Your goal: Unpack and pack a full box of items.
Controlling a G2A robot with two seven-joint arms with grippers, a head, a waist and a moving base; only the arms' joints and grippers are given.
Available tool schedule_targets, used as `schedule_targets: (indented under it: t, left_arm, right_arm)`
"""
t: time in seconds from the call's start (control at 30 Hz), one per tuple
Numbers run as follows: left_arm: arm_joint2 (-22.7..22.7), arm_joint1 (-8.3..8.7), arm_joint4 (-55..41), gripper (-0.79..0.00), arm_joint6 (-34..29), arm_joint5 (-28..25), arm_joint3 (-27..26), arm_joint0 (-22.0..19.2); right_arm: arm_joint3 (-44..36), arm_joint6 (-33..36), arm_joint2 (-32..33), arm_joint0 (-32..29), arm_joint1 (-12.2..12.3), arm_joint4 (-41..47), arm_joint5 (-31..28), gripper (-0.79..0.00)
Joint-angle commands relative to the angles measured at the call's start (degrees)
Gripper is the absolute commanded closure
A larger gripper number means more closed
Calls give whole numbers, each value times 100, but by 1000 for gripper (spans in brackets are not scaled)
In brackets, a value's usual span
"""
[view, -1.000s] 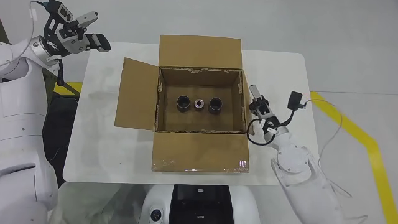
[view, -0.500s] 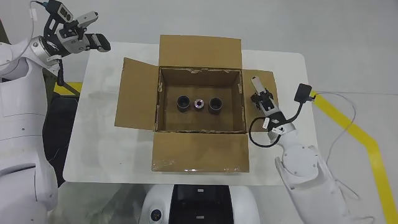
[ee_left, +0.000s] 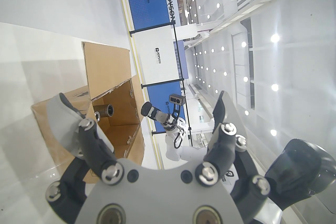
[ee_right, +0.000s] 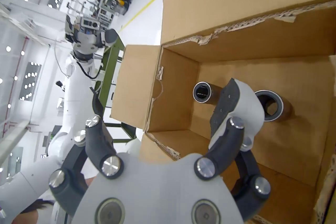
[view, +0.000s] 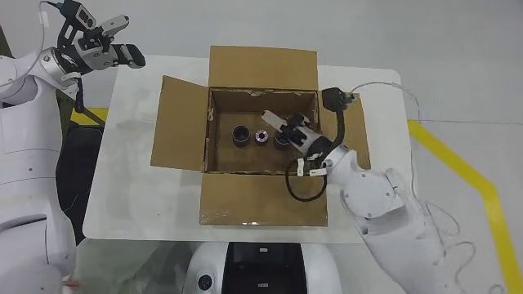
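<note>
White table point(view: 122, 171) bears the open box point(view: 261, 200); around it, seemingly factory floor point(view: 458, 33).

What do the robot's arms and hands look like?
White, glossy, rounded arms. The left hand and right hand each have a grey plate with silver screws, black linkages and two pale fingers with dark pads. A black cable loops at the right wrist.

A brown cardboard box point(view: 261, 198) sits open, its flaps folded outward and ragged torn paper along the rim. On the box floor three short metal tubes stand upright in a row across the middle. A dark hollow tube point(view: 242, 135) is toward the left wall, a smaller silvery tube point(view: 261, 136) is at the centre, and a second dark tube point(ee_right: 271, 105) is toward the right wall.
</note>
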Motion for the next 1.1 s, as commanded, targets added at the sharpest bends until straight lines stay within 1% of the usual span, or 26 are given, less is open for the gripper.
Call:
schedule_targets:
  t: [0.0, 0.17, 0.37, 0.53, 0.63, 1.07]
  left_arm:
    - [0, 0, 0, -785, 0, 0, 0, 0]
    - [0, 0, 0, -785, 0, 0, 0, 0]
    - [0, 0, 0, -785, 0, 0, 0, 0]
    - [0, 0, 0, -785, 0, 0, 0, 0]
    - [0, 0, 0, -785, 0, 0, 0, 0]
    - [0, 0, 0, -785, 0, 0, 0, 0]
  right_arm:
    - [109, 320, -152, 218, -10, -173, 100, -785]
    - [303, 1025, -494, 690, -24, -796, 318, -785]
    - [533, 2034, -876, 1213, -35, -1580, 535, -785]
    - [729, 2641, -1150, 1617, -49, -2247, 429, -785]
    - [824, 2769, -1214, 1743, -61, -2404, 265, -785]
    - [824, 2769, -1214, 1743, -61, -2404, 265, -785]
